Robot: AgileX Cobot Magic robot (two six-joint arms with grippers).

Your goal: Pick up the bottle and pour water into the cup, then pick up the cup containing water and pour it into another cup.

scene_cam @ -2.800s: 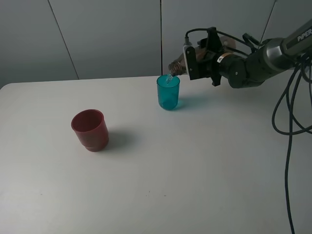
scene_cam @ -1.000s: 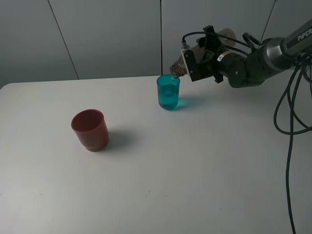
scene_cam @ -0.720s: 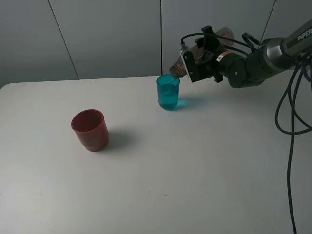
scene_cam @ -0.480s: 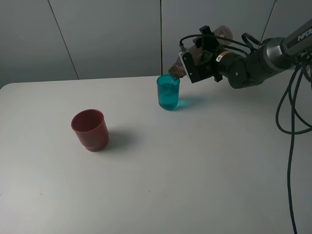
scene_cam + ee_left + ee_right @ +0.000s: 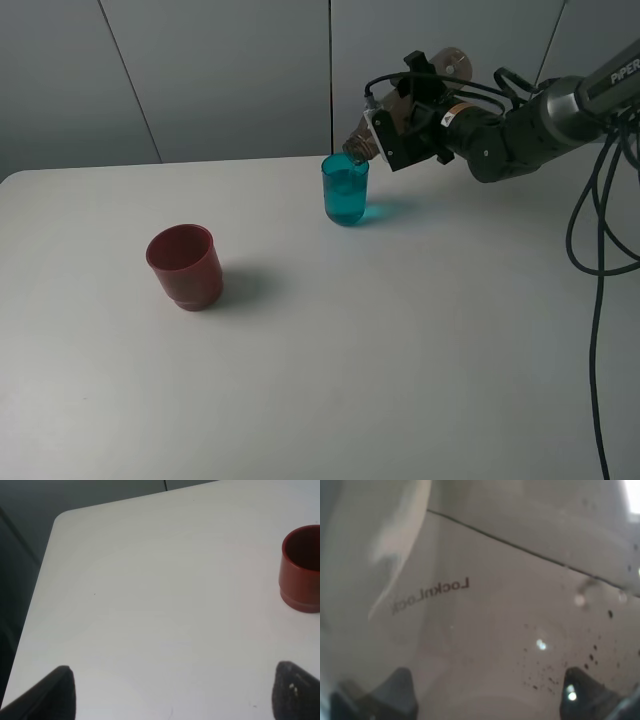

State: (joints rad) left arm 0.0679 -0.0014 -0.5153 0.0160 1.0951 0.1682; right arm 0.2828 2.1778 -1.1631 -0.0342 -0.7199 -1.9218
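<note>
My right gripper (image 5: 398, 125) is shut on the smoky bottle (image 5: 359, 144), which is tipped steeply with its base up and back. Its open neck hangs just over the rim of the teal cup (image 5: 345, 192), and that cup holds water. In the right wrist view the bottle (image 5: 495, 605) fills the picture, with mirrored lettering on it, between my right gripper's (image 5: 487, 695) dark tips. The dark red cup (image 5: 185, 265) stands alone at the table's left. It also shows in the left wrist view as the red cup (image 5: 302, 570), beyond my open, empty left gripper (image 5: 175, 700).
Black cables (image 5: 598, 250) hang down at the right side, past the table. The white table (image 5: 400, 340) ends at a grey panelled wall behind the teal cup. The table's rounded corner (image 5: 56, 520) and a dark drop beyond it show in the left wrist view.
The bottle has tipped further, its base rising while the neck stays over the teal cup. The water in the cup stands higher than before. The red cup has not moved.
</note>
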